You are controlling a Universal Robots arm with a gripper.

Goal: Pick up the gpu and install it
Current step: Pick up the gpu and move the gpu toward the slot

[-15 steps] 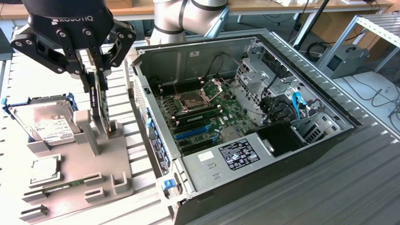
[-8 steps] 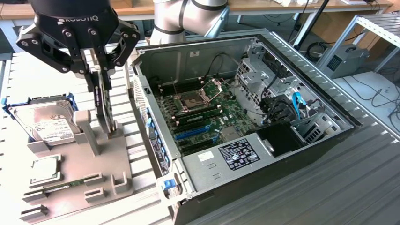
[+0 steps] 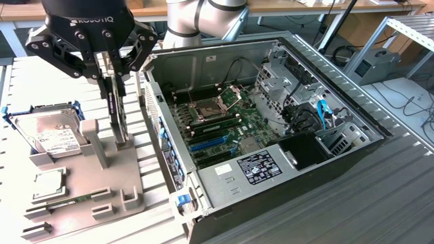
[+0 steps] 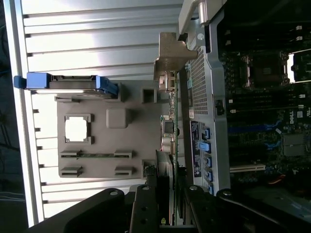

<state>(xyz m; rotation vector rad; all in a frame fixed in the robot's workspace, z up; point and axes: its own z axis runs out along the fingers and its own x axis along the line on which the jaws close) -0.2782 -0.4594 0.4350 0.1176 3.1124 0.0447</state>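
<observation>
One claw clamps upright gpu beside open case.

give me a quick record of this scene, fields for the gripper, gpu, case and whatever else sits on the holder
gripper: shut on the gpu's upper edge, above the gray holder
gpu: upright, edge-on in the exterior view, lower end at the holder's slot; cannot tell if it has cleared it
computer case: open, at the exterior view's right, motherboard exposed, gpu not in it
hard drive: in a blue caddy, to the exterior view's left of the gpu
memory stick: standing on its long edge in the holder
</observation>
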